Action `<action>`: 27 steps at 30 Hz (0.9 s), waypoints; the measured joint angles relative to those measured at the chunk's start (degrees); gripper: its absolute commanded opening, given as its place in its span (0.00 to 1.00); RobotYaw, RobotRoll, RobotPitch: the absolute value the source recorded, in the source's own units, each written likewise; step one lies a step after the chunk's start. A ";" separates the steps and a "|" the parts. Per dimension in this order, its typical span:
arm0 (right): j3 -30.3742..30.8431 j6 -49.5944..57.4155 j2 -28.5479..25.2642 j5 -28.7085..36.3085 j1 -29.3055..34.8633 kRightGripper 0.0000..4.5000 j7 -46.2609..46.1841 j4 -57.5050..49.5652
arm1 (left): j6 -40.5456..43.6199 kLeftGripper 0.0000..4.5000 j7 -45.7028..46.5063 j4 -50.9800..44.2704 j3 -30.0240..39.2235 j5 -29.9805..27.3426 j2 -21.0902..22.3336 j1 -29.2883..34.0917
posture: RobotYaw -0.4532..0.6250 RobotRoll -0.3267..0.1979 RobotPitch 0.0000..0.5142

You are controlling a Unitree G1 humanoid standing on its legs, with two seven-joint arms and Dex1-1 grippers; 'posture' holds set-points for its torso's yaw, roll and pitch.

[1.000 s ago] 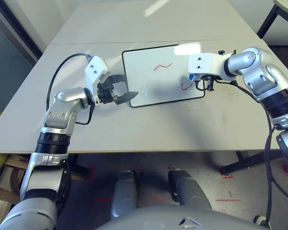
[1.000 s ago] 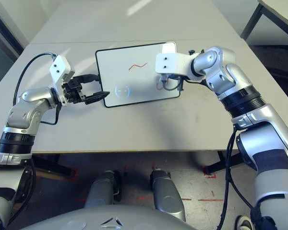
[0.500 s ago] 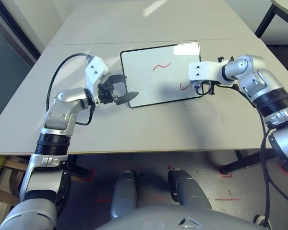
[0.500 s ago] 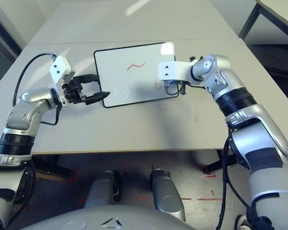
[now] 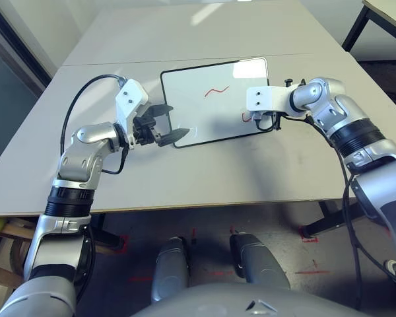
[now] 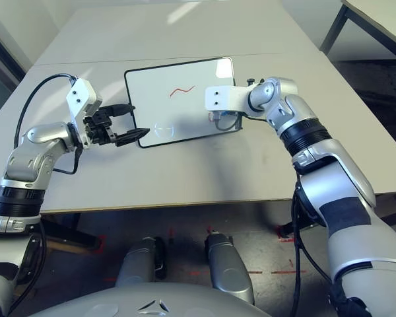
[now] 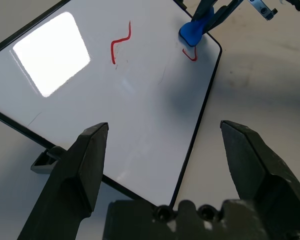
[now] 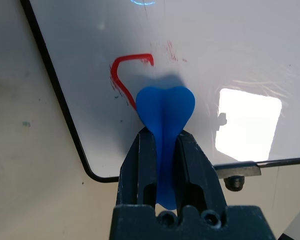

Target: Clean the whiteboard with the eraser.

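Two red marks on whiteboard (image 5: 211, 99), flat mid-table. Right gripper (image 8: 162, 150) clamps blue eraser (image 8: 165, 107), tip beside mark near board's right corner. Left gripper (image 7: 162, 150) wide open, empty, at board's left corner.

The right tool (image 8: 163, 150) has drawn the eraser (image 8: 164, 112) nearer across the whiteboard (image 5: 204, 112).

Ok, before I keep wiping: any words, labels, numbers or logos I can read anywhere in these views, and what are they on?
No readable text anywhere.
Rectangular black-framed whiteboard: a faint ring of reflected light near its near-left corner, not a logo.
Red marker squiggles, not letters: one mid-board, one by the small bright-blue eraser clamped in the right end effector.
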 measured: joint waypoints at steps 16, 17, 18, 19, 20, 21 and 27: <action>0.19 -0.33 2.78 -0.16 0.56 0.06 0.49 -5.15 | 0.06 1.00 0.08 0.06 0.37 0.00 0.16 0.24 | 0.32 0.62 0.20; 0.19 -0.33 2.77 -0.23 0.70 0.06 0.49 -5.43 | 0.07 1.00 0.10 0.06 0.38 0.00 0.16 0.24 | 0.32 0.62 0.20; 0.19 -0.34 2.74 -0.46 0.85 0.06 0.47 -5.71 | 0.07 1.00 0.12 0.06 0.38 0.00 0.15 0.24 | 0.32 0.62 0.20; 0.19 -0.45 2.67 -0.73 0.98 0.06 0.45 -5.92 | 0.07 1.00 0.14 0.05 0.37 -0.01 0.15 0.25 | 0.32 0.62 0.20; 0.19 -0.57 2.56 -0.98 1.06 0.06 0.42 -5.97 | 0.07 1.00 0.15 0.05 0.38 -0.01 0.15 0.25 | 0.32 0.62 0.20; 0.19 -0.67 2.35 -1.18 1.15 0.06 0.39 -5.98 | 0.07 1.00 0.15 0.05 0.38 -0.01 0.16 0.26 | 0.32 0.62 0.20; 0.17 -1.72 0.37 -2.07 2.31 0.06 0.09 -6.07 | 0.07 1.00 0.15 0.07 0.39 -0.01 0.16 0.29 | 0.31 0.62 0.20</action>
